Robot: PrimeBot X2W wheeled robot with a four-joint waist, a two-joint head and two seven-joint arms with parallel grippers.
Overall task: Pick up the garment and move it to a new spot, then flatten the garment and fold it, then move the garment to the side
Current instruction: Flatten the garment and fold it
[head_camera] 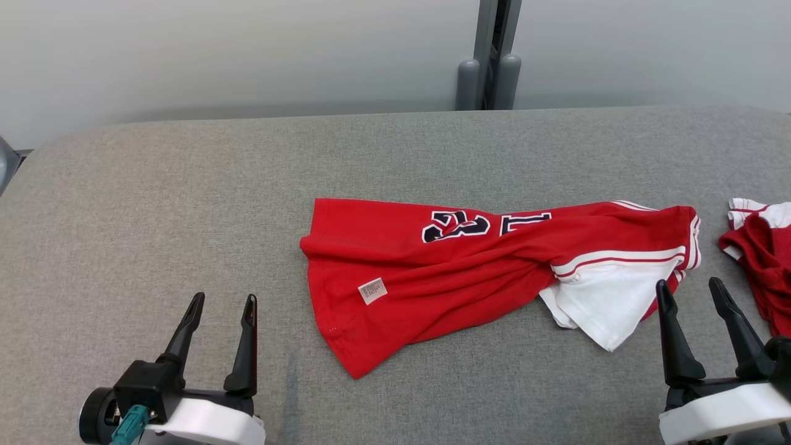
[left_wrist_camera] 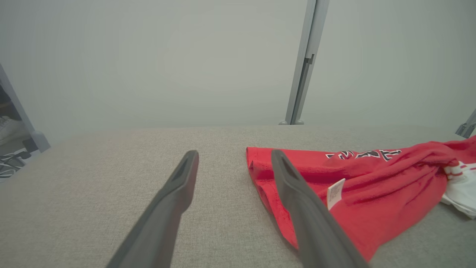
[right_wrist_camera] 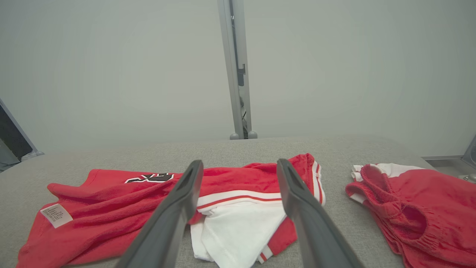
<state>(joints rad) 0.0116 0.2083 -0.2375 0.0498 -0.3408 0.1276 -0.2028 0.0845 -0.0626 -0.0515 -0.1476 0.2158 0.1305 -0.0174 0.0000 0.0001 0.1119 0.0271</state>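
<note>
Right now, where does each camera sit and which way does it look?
Head view: on the head, looking down at the jersey; left end effector and right end effector show.
Left wrist view: low, along its fingers, facing the jersey's label.
Right wrist view: low, along its fingers, facing the white part.
All share the jersey.

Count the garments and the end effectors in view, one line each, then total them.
Garments: 2, shirt and shorts
End effectors: 2, left end effector and right end effector, both open
Total: 4
</note>
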